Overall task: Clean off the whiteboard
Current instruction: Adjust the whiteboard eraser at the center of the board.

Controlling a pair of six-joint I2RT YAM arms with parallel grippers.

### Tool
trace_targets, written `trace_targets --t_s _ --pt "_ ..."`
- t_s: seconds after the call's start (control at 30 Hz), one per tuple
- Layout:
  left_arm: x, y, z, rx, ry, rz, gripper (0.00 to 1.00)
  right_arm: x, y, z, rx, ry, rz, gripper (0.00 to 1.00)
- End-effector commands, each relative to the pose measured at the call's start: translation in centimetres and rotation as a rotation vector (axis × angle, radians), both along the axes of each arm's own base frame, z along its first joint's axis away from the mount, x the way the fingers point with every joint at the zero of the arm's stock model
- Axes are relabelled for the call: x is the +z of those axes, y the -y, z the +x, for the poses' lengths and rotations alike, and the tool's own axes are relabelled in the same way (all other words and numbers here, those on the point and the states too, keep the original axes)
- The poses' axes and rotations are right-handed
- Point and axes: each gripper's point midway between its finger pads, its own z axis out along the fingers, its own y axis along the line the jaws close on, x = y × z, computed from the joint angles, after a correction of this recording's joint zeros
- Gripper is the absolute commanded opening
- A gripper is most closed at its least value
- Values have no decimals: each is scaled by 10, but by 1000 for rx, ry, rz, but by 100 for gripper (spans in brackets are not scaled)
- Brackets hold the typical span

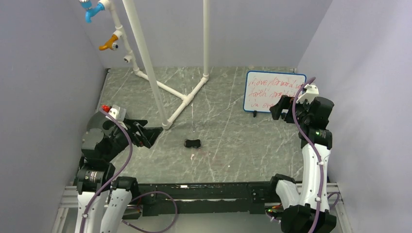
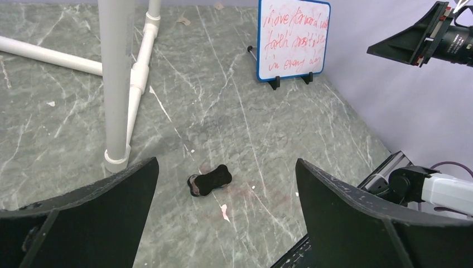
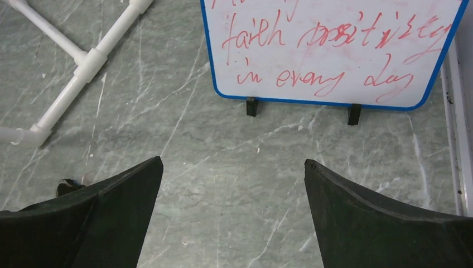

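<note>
A small blue-rimmed whiteboard covered in red handwriting stands propped at the far right of the grey marbled tabletop, just beyond the right claw, while both it and the left claw hang spread apart, holding nothing.

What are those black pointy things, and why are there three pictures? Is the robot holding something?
These are two robot arms bolted to a table. One picture looks down from above. The other two come from little cameras on each wrist, so the black pointy shapes are the fingers of the claws.

The left gripper and the right gripper are both open and hold nothing.

On the grey table stands the whiteboard, propped up, with red writing. A small black eraser lies in the middle, and a white pipe frame stands behind it.
</note>
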Motion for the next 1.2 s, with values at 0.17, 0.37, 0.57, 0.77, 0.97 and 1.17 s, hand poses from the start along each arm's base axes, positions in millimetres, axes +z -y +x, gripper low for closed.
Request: trace_targets --t_s 0.17,0.37,0.57,0.77,0.97,1.17 --pt "2 1 -4 -14 51 17 99 5 -9 -4 67 23 -4 100" --pt "1 10 -6 -76 54 -13 99 -1 -27 -13 236 39 -53 100" --pt "-1 31 -18 -237 59 -27 99 -24 -97 -58 842 101 -136 100" --pt "-11 32 -13 -225 41 -9 99 -44 -160 -78 1266 128 -232 100" --pt "-49 7 10 -2 -78 -16 99 -82 -231 -71 1432 40 -409 100" --pt "-69 -11 10 135 -140 -29 99 -120 -304 -68 1388 17 -472 100"
